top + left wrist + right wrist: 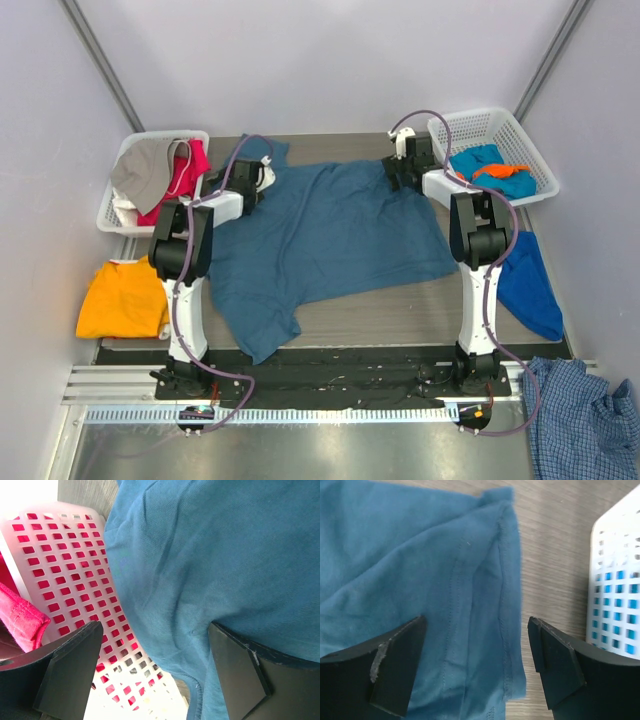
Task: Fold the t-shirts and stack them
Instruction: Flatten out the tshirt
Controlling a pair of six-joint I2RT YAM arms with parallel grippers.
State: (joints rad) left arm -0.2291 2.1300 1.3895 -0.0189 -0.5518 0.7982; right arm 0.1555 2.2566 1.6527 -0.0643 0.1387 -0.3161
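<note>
Our left end effector is released, its two black fingers spread wide across the edge of the large, soft, dark teal-blue t-shirt. There the cloth meets the white mesh plastic basket on the left of the wrist view. Nothing is pinched.

Our right end effector is just as wide and empty. It hangs over the stitched hem at a corner of the same shirt, with bare grey wood-grain worktop beside it and a second white mesh basket at the right edge. We cannot tell whether any fingertip touches cloth.

In the overhead view the shirt lies spread across the middle of the worktop, with one end effector at its upper left corner and the other at its upper right.

We judge the first fold not yet begun; the step in hand is taking hold of the shirt's upper edge. The next move calls for lowering both, closing on the cloth edge alone, clear of the basket mesh on the left, then carrying both corners evenly toward the bottom of the frame.
</note>
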